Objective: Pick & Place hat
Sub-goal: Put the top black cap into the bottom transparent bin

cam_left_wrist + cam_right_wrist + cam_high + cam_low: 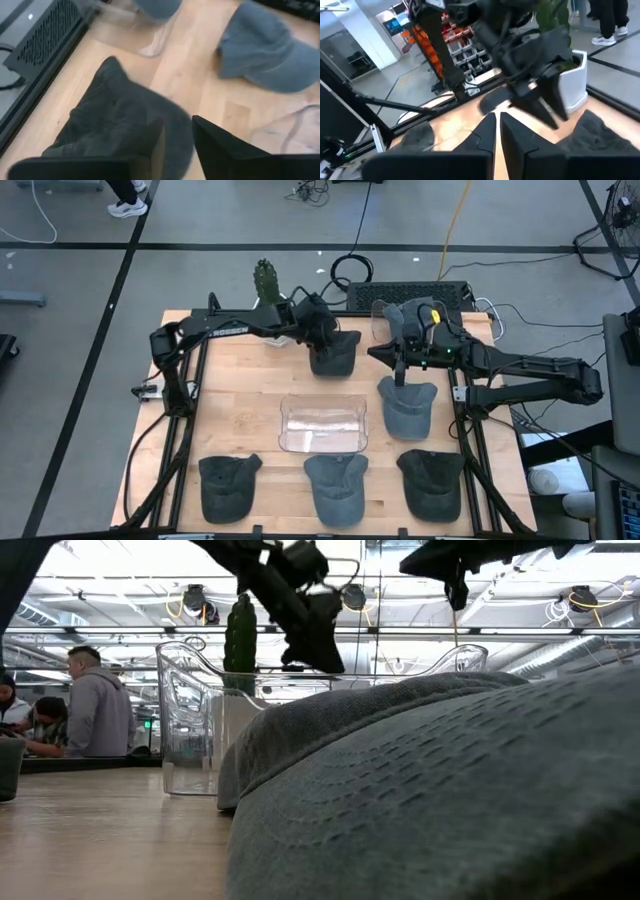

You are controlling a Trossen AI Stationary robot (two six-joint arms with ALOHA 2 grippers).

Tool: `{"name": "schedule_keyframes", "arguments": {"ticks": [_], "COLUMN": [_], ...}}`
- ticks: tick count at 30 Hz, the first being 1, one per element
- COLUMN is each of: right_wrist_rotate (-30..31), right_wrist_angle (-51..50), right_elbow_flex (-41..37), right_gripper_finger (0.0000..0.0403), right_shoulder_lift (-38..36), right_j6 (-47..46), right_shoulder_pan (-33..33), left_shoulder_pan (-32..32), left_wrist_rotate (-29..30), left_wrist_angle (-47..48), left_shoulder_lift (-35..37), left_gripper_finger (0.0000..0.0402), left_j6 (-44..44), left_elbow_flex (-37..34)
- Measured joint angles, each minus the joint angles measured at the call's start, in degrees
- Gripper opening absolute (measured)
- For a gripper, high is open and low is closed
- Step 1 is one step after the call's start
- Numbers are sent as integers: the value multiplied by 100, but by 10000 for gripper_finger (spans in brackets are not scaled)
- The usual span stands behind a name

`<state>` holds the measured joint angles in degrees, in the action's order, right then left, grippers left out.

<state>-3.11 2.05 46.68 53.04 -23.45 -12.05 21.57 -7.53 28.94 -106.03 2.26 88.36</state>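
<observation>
left gripper point(322, 332) over dark hat point(333, 355), contact hidden, right gripper point(400, 366) nearly closed

Table point(250, 390): light natural wood, pale grain streaks.
Both arms: black. Left gripper point(322, 330) and right gripper point(400, 375): black fingers.
Hats, high view:
- Hat under left gripper point(335, 357): dark charcoal.
- Hat at right gripper point(407, 408): mid slate grey-blue.
- Front row: left hat point(228, 486) dark charcoal; centre hat point(336, 488) slate grey; right hat point(433, 483) dark charcoal.
Hat fabric in low view point(450, 800): grey, w/ rows of short stitched dashes.
Clear bin point(322, 424): transparent, colourless.
Plant point(266, 278): dark green, in white pot point(575, 82).
Floor point(90, 270): grey w/ black tape lines.
Cable point(456, 220): yellow.
</observation>
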Motion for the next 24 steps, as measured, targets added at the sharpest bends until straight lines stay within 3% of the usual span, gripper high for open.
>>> {"name": "schedule_keyframes", "arguments": {"ticks": [6,10,20,24], "right_wrist_rotate": [9,118,472,478], "right_wrist_angle": [13,-36,-28,-57], "right_elbow_flex": [-155,-208,-205,-205], "right_gripper_finger": [34,41,40,40], "right_shoulder_lift": [45,63,57,57], "right_j6": [-498,-687,-1337,-1539], "right_shoulder_pan": [0,0,0,0], "left_shoulder_pan": [314,356,279,299], "left_wrist_rotate": [-14,-11,614,307], "left_wrist_angle": [25,33,-399,-546], "left_shoulder_lift": [-347,-588,-891,-888], "left_gripper_finger": [199,230,237,237], "left_j6": [105,-35,-767,-1267], "left_elbow_flex": [0,0,0,0]}}
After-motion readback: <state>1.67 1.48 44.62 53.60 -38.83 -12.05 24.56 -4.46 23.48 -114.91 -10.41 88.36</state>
